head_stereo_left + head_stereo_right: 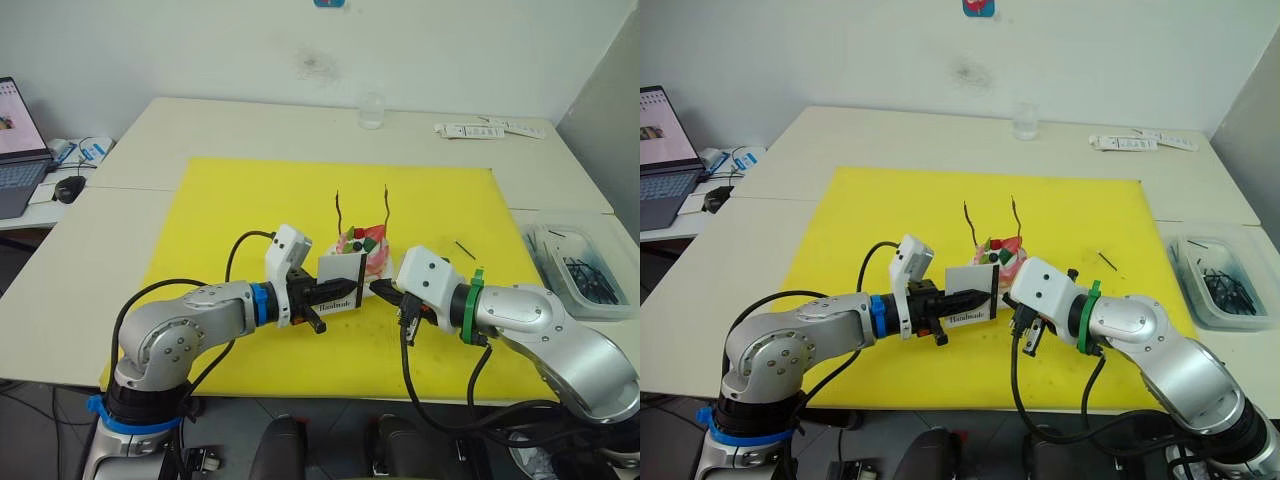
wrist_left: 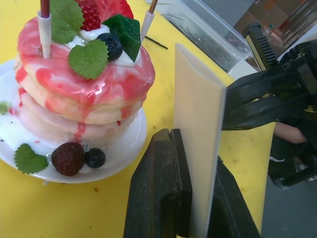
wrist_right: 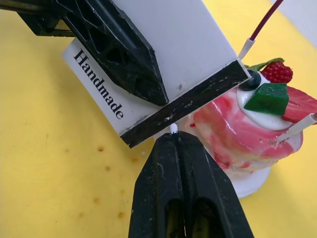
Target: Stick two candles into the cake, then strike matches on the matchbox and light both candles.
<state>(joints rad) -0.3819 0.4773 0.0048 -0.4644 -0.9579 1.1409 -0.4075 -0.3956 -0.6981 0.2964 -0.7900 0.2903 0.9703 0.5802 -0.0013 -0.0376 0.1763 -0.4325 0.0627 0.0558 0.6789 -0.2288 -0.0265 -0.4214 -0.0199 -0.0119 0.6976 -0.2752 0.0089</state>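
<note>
The pink-and-white cake (image 1: pixel 368 256) sits on its white plate (image 2: pixel 124 148) on the yellow mat. Two thin wavy candles (image 1: pixel 340 208) (image 1: pixel 386 204) stand upright in it. My left gripper (image 1: pixel 336 291) is shut on the white matchbox (image 3: pixel 163 54), holding it on edge just in front of the cake, with the black strip (image 3: pixel 190 103) facing my right gripper (image 3: pixel 174 141). The right gripper is shut on a match. Its white tip (image 3: pixel 173 129) pokes out between the fingers and touches the black strip. Most of that match is hidden by the fingers.
A loose match (image 1: pixel 465 249) lies on the mat right of the cake. A clear bin (image 1: pixel 585 300) of dark sticks stands at the table's right edge. A glass (image 1: pixel 372 110) and white strips (image 1: pixel 490 130) sit at the back. A laptop (image 1: pixel 15 140) and mouse (image 1: pixel 68 188) are far left.
</note>
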